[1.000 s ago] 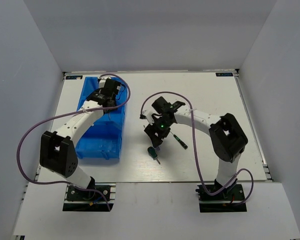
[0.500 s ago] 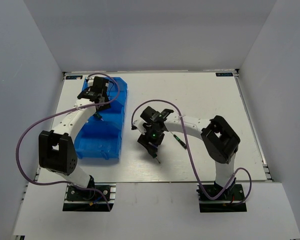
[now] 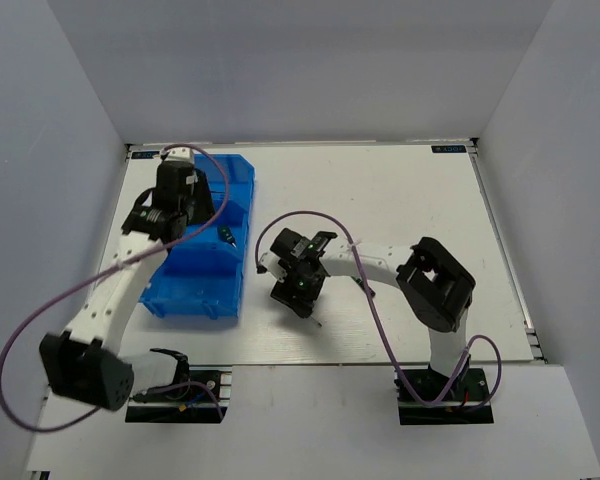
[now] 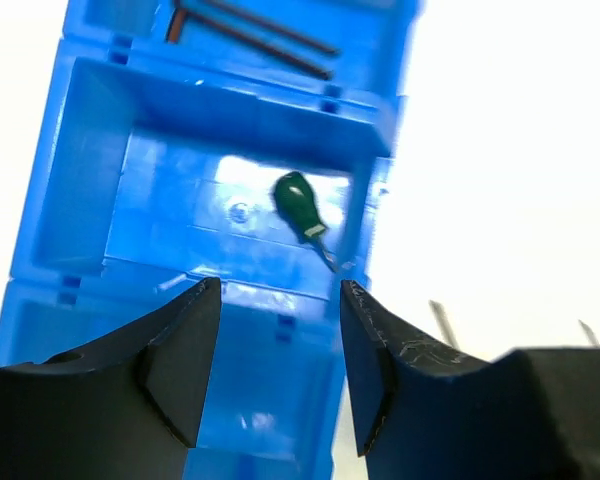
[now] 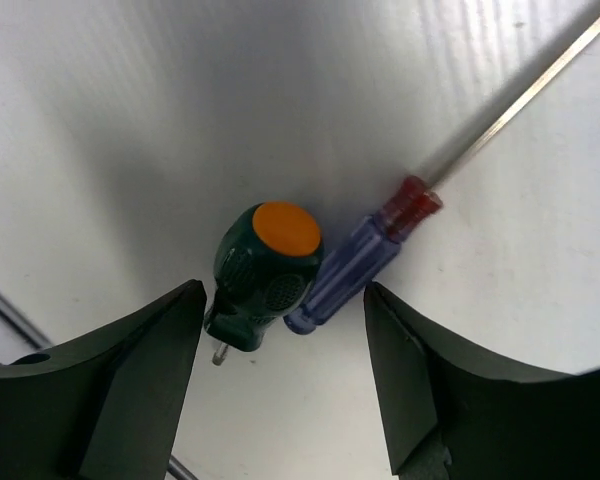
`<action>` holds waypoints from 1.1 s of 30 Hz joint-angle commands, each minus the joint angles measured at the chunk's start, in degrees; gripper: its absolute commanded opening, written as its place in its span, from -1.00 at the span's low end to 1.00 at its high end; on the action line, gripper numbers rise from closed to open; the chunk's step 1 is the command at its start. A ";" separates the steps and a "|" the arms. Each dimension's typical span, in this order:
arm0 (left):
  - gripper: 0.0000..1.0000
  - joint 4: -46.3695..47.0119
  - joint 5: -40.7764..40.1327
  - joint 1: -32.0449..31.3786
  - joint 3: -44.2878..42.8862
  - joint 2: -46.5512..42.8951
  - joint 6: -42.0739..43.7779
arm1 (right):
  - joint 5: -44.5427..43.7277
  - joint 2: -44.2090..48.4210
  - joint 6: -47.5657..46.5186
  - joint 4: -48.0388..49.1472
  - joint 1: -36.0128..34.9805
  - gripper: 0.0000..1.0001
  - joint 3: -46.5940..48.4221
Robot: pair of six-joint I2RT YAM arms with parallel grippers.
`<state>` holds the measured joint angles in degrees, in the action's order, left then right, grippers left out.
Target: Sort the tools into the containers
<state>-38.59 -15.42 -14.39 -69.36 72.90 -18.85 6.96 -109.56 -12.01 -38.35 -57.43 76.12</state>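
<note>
**Clerk:** Begin with the largest item.

**Inspector:** The white table [image 3: 400, 200] carries one blue bin [image 3: 195, 290] at its left side, in front of the left arm. The bin is divided crosswise into compartments set in a row.

**Clerk:** Contents?

**Inspector:** In the left wrist view, the far compartment holds two dark reddish-brown hex keys [image 4: 265, 45], lying side by side. The middle compartment holds one stubby green screwdriver [image 4: 298, 203], close to the right wall, with its tip pointing at the near right corner. The overhead view shows this tool in the same place.

**Clerk:** The grippers?

**Inspector:** The left gripper [image 4: 278, 300] hangs above the bin with its fingers well apart and nothing between them. The right gripper [image 5: 283, 300] is low over the table to the right of the bin, fingers also apart. Neither finger touches a tool.

**Clerk:** What lies under the right one?

**Inspector:** Two tools lie on the table between its fingers. One is a second green-handled screwdriver [image 5: 265, 275] with an orange cap on the butt. The other is a blue-handled screwdriver [image 5: 352, 278] with a red collar, its long shaft running up to the right. The two handles touch.

**Clerk:** Markings?

**Inspector:** Small blue tags [image 3: 448, 149] sit at the table's far corners. Their writing is too small to read, and no brand is legible on the bin or the tools.
</note>
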 commanded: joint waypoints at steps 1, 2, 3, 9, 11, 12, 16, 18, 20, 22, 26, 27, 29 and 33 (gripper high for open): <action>0.22 0.19 4.70 -0.37 1.78 -7.68 2.42 | -9.29 1.18 0.15 2.13 -1.02 0.41 0.52; 0.22 -1.21 4.70 0.15 2.99 -8.91 2.42 | -10.20 1.45 -0.12 2.31 -1.02 0.41 0.44; 0.22 -1.23 4.70 0.15 3.53 -11.01 2.42 | -11.17 1.97 -0.38 3.01 -0.93 0.39 0.09; 0.22 -3.42 6.98 0.15 6.70 -16.38 0.57 | -10.39 3.82 0.49 0.56 -2.07 0.33 -3.24; 0.22 -3.95 6.98 0.15 7.22 -17.44 0.04 | -9.51 4.62 1.37 -0.06 -2.25 0.33 -5.00; 0.22 -4.47 7.50 0.15 7.22 -18.14 0.04 | -9.51 5.05 1.38 -0.23 -2.51 0.33 -5.71; 0.22 -5.01 8.03 0.15 7.22 -18.68 0.04 | -11.17 7.25 1.38 1.16 -2.95 0.37 -9.05; 0.22 -5.01 8.04 0.15 7.22 -18.68 0.04 | -14.76 8.13 0.24 1.87 -3.30 0.45 -9.41; 0.22 -5.01 8.65 0.15 7.22 -18.68 0.04 | -16.53 8.22 -1.08 3.63 -3.48 0.48 -9.06; 0.22 -5.01 8.65 0.15 7.22 -18.68 0.04 | -17.51 8.13 -1.09 3.29 -3.22 0.48 -7.83; 0.22 -5.01 9.18 0.15 6.70 -19.20 0.04 | -11.38 8.74 1.37 -0.13 -3.30 0.36 -6.42; 0.22 -5.53 9.18 0.15 6.70 -19.20 0.04 | -8.66 9.01 1.98 -0.76 -3.22 0.28 -6.59; 0.22 -5.53 9.18 0.15 6.70 -19.20 0.04 | -5.04 9.62 2.96 -2.51 -3.83 -0.03 -6.77; 0.22 -6.06 9.18 0.15 6.17 -19.73 0.04 | -2.83 10.68 3.92 -3.84 -4.71 -0.34 -5.90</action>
<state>-43.79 -7.01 -14.41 -62.19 54.74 -18.50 -0.03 -101.58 -9.43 -39.48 -61.25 67.77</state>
